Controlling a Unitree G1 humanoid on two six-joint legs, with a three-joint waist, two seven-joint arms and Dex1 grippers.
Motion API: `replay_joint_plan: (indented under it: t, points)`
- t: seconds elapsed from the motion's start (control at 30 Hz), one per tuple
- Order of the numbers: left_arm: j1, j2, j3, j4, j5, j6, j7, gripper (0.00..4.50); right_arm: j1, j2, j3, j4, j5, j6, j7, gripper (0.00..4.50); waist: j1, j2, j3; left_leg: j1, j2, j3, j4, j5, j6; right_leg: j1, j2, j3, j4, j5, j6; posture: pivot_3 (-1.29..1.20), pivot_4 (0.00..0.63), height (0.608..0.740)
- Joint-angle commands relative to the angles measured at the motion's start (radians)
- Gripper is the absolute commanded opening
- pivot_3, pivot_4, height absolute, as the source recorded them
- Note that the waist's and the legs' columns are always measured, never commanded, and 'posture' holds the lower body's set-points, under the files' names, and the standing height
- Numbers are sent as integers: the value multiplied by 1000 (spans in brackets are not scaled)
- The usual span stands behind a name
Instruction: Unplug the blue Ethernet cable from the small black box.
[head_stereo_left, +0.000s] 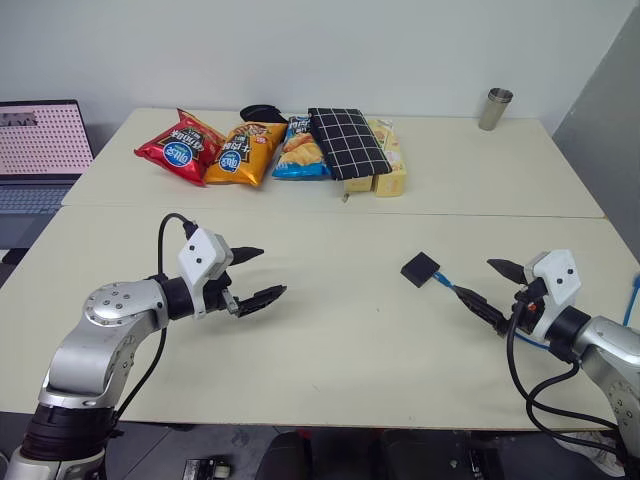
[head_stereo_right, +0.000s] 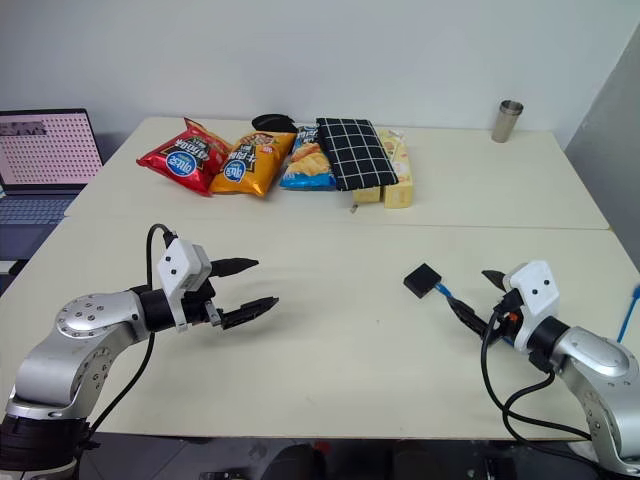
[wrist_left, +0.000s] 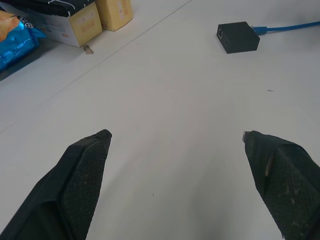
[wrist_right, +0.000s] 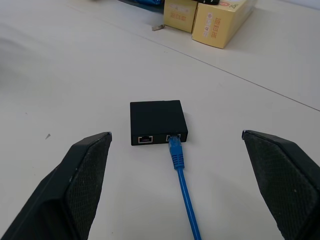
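Observation:
The small black box (head_stereo_left: 420, 269) lies flat on the cream table, right of centre. The blue Ethernet cable (wrist_right: 181, 182) is plugged into one of two ports on the box's (wrist_right: 158, 121) side and trails off toward my right arm. My right gripper (head_stereo_left: 496, 287) hovers open just right of the box, fingers spread wide and pointing at it, nothing held. Well to the left, my left gripper (head_stereo_left: 256, 274) is open and empty above bare table, aimed toward the box (wrist_left: 238, 36) and cable (wrist_left: 287, 27).
Several snack bags (head_stereo_left: 240, 151), a black white-checked pouch (head_stereo_left: 346, 141) and yellow boxes (head_stereo_left: 389, 170) line the far side. A metal cup (head_stereo_left: 494, 108) stands at the far right corner. A laptop (head_stereo_left: 40, 150) sits off the left edge. A seam (head_stereo_left: 330, 211) crosses the table.

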Motion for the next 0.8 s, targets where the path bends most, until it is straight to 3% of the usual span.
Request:
replay_joint_plan:
  t: [0.03,0.5,0.8]
  points:
    - [-9,-2,11,-9,-18,-29,-24,4482,-1,-6,-24,-36,3,-15,-3,4441,0,0,0,0,0,0,0,0,0,0,0,0,0,0,0,0,150,740]
    - [-19,6,-8,-45,-14,10,-21,4482,3,-6,-16,-29,-3,5,-11,4441,0,0,0,0,0,0,0,0,0,0,0,0,0,0,0,0,150,740]
    - [-75,41,-100,-135,-104,125,-145,4482,-24,5,125,52,-135,11,-60,4441,-1,0,0,0,0,0,0,0,0,1,0,0,0,0,0,0,150,740]
